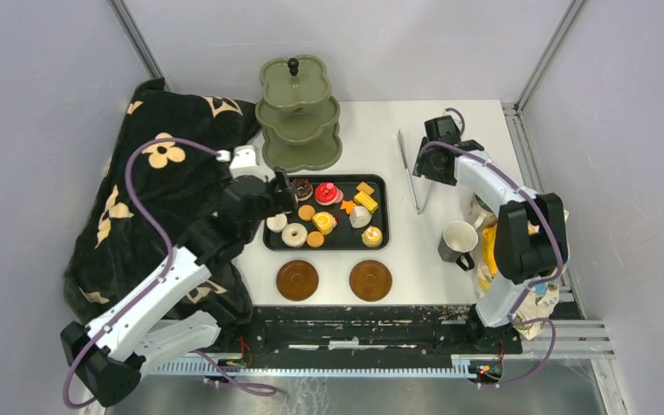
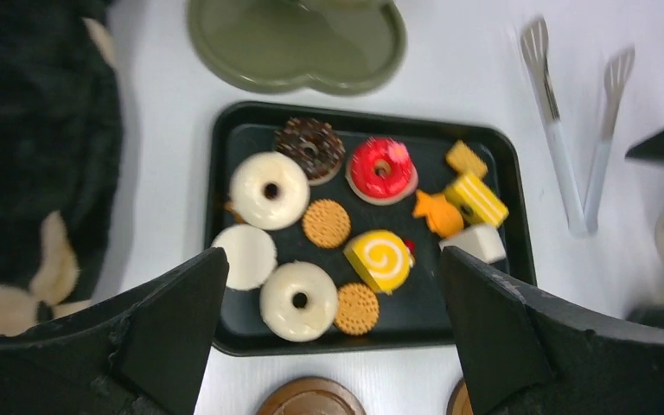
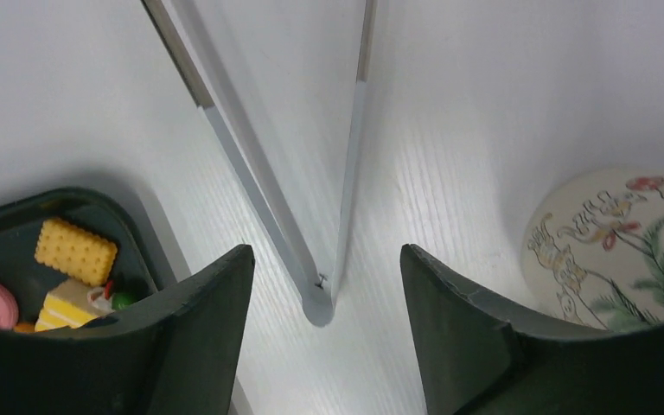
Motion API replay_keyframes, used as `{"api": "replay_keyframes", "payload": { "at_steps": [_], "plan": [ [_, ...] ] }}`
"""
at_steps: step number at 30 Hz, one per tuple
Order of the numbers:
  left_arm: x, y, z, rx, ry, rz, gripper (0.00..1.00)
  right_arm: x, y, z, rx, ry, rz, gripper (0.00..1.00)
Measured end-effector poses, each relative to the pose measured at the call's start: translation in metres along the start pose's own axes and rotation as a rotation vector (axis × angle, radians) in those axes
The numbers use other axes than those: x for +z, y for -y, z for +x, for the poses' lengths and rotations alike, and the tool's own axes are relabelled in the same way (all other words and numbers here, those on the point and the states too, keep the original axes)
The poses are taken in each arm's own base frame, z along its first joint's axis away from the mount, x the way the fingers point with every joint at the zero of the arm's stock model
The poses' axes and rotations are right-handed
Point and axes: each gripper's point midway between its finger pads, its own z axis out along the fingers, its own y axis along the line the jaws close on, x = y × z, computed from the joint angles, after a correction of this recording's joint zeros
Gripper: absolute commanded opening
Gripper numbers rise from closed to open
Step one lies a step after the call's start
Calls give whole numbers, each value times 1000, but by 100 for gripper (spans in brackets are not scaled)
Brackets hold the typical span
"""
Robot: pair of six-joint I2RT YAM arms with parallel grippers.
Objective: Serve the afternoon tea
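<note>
Both your grippers gape: left gripper (image 2: 333, 264) above the black tray (image 2: 251, 138), right gripper (image 3: 324, 255) straddling the tongs (image 3: 251, 173) beside it

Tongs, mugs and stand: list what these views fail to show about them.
- Tongs: right wrist view, tips cut off by the top edge.
- Mugs: top view shows one mug plainly; the right arm covers what lies beside it.
- Stand: left wrist view, upper tiers cut off by the top edge.
</note>
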Motion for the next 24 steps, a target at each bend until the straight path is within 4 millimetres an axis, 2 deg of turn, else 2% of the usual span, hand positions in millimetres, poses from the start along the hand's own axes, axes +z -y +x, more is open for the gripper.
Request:
{"api": "replay_keyframes", "payload": {
  "at_steps": [2,6,9,12,13,15,17,20,22,24],
  "plan": [
    [-5,-22,-14,-78,44,-52,99,13,-2,-4,7,-10,11,65],
    [-6,-47,-13,-148,39,-129,99,39,3,-1,20,-48,43,62],
    [-2,-52,0,-162,3,-148,99,59,5,5,24,-84,61,54],
    [0,-53,16,-174,-34,-147,99,75,6,12,23,-113,73,51],
    [1,-54,19,-174,-44,-147,99,80,6,15,19,-123,75,47],
    [1,-54,23,-177,-55,-146,99,86,4,20,4,-141,68,30],
    [1,-52,23,-180,-56,-139,99,92,1,19,-21,-147,57,24],
    [1,-51,24,-181,-59,-133,99,96,-3,11,-52,-134,43,23],
    [1,-51,24,-181,-61,-130,99,97,-7,3,-85,-118,26,25],
    [1,-50,24,-181,-63,-126,99,100,-11,-7,-117,-102,11,36]
  ]
}}
